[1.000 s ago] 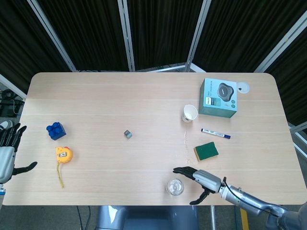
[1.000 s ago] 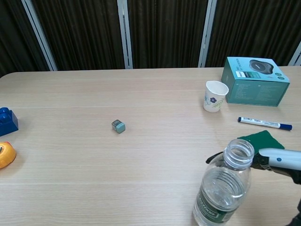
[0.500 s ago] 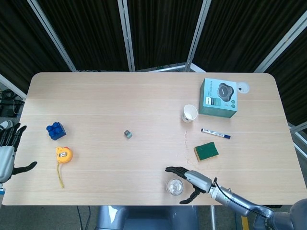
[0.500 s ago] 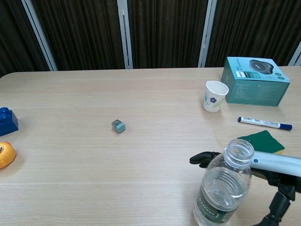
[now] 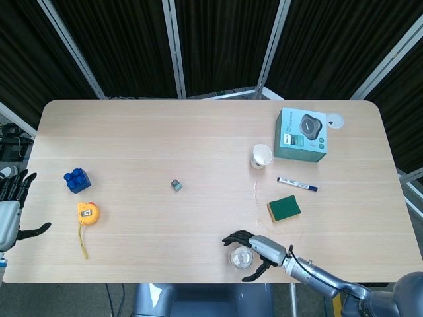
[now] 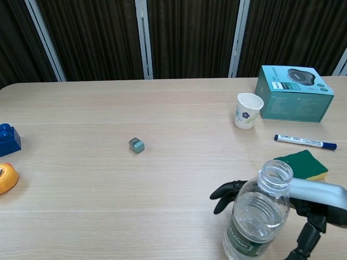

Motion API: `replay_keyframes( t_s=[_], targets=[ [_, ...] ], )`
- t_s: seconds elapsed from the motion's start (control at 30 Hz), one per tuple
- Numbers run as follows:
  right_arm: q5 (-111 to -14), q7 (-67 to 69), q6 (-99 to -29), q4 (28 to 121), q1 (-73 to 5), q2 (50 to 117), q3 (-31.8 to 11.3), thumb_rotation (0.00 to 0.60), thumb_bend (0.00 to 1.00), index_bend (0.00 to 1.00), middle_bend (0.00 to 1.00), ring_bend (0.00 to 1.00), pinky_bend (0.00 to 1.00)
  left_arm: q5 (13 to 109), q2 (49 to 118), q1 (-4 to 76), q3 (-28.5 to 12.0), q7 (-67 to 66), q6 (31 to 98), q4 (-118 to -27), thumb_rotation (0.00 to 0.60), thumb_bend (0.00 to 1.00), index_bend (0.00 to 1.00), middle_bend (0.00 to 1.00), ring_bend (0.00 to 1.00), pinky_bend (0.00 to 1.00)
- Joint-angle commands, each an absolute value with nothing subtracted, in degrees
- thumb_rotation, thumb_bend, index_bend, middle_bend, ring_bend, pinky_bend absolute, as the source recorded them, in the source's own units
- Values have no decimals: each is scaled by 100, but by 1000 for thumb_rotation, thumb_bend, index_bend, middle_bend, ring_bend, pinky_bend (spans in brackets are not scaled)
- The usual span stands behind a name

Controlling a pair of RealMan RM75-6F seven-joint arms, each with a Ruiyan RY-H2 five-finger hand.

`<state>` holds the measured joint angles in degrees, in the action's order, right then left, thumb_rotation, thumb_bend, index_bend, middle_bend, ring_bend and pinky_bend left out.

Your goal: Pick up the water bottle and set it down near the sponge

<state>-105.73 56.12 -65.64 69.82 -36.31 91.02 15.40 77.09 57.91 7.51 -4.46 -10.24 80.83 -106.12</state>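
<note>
The water bottle (image 6: 259, 216) stood upright at the bench's (image 5: 198, 139) near edge, unlifted; the right robot hand (image 5: 254, 249) was curved around it, grip unclear. The sponge (image 5: 283, 208) waited near.

Lab, black curtains (image 5: 218, 39), test table (image 5: 198, 145)

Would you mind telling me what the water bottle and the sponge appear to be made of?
The water bottle looks like clear, glossy thin plastic: you see through its ribbed wall, and a green label wraps it. The sponge seems to be soft foam, a matte dark green scouring face over a yellow layer, though its texture is too small to confirm.
</note>
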Motion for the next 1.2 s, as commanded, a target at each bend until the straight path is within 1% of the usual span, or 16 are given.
replay_keyframes(
  t_s=[0.03,0.1,0.17,0.23,0.3,0.37,0.47,0.57,0.8,0.93,1.13,1.17,1.2],
  targets=[
    [-10524,5564,-6585,6939,-3610,9157,1508,600,0,229,259,148,68,7698,5792,755,-446,-1027,8076,-10609,600,0,0,0,0,0],
    [-10495,5531,-6618,6899,-3586,9199,1491,600,0,271,294,181,123,7684,5790,758,-445,-1026,8066,-10611,600,0,0,0,0,0],
    [-10472,5512,-6645,6872,-3566,9229,1480,600,0,329,329,220,210,7685,5788,760,-442,-1026,8063,-10616,600,0,0,0,0,0],
    [-10446,5493,-6682,6847,-3539,9259,1469,600,6,383,357,261,276,7691,5788,760,-436,-1027,8064,-10622,600,0,0,0,0,0],
    [-10427,5456,-6741,6815,-3500,9299,1453,600,46,429,391,303,311,7689,5784,761,-431,-1026,8059,-10630,600,0,0,0,0,0],
    [-10412,5442,-6778,6799,-3476,9320,1445,600,131,476,435,346,331,7686,5783,763,-429,-1032,8056,-10633,600,0,0,0,0,0],
    [-10358,5449,-6825,6824,-3447,9312,1413,600,227,517,480,389,346,7693,5778,758,-424,-1027,8066,-10642,600,0,0,0,0,0],
    [-10308,5463,-6831,6902,-3453,9236,1384,600,288,525,488,399,347,7699,5776,754,-422,-1022,8078,-10648,600,0,0,0,0,0],
    [-10093,5457,-6888,7156,-3471,8870,1214,600,347,526,489,399,347,7702,5749,755,-421,-970,8070,-10670,600,0,0,0,0,0],
    [-9884,5416,-6957,7317,-3457,8563,1043,600,376,526,489,402,347,7720,5721,749,-420,-916,8078,-10684,600,0,0,0,0,0],
    [-9202,4811,-6722,7514,-3427,8001,630,600,432,537,501,414,350,7755,5672,741,-419,-815,8086,-10706,600,0,0,0,0,0],
    [-8893,4518,-6622,7446,-3418,7916,439,600,437,538,502,415,351,7766,5663,740,-415,-802,8085,-10715,600,0,0,0,0,0],
    [-8719,4336,-6526,7444,-3419,7879,346,600,439,538,502,416,351,7775,5657,740,-412,-794,8085,-10718,600,0,0,0,0,0]
  ],
)
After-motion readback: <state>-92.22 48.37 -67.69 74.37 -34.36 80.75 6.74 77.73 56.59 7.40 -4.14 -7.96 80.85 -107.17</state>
